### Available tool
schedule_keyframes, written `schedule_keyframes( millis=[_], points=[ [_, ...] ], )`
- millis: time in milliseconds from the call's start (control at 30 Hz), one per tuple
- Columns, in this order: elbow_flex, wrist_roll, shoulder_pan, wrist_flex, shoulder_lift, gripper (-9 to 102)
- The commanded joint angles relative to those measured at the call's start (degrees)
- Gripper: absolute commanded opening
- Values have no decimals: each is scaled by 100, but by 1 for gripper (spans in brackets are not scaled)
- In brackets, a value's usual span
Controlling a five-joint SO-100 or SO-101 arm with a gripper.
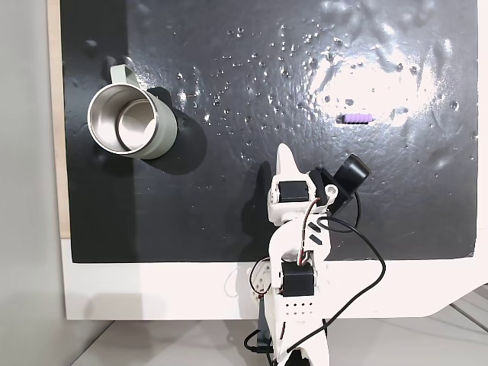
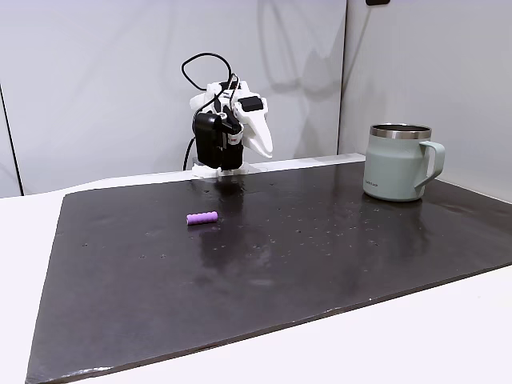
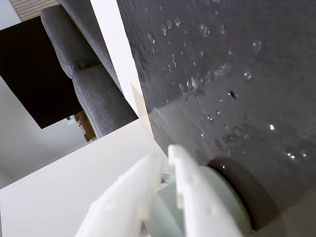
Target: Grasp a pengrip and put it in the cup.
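The purple ribbed pengrip [image 1: 356, 118] lies flat on the black mat, at the right in a fixed view, and left of centre in the other [image 2: 202, 218]. The sage-green cup [image 1: 164, 133] stands upright at the mat's far left, steel inside showing; from the side it stands at the right [image 2: 392, 172] with its handle pointing right. My gripper [image 1: 284, 152] hangs folded near the arm's base at the mat's edge [image 2: 264, 148], apart from both things. In the wrist view its white fingers [image 3: 165, 154] are shut with nothing between them, and the cup [image 3: 224, 195] shows behind them.
The black mat [image 1: 229, 198] is wrinkled and glossy and covers most of the white table [image 1: 152, 293]. A black cable [image 1: 374, 263] loops beside the arm's base. A grey sofa [image 3: 89, 84] stands beyond the table's edge in the wrist view.
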Motion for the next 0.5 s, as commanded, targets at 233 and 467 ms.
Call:
schedule_keyframes(
  millis=[233, 467],
  points=[
    [308, -158, -26, -9, 70, 0],
    [308, -123, -62, -18, 70, 0]
  ],
)
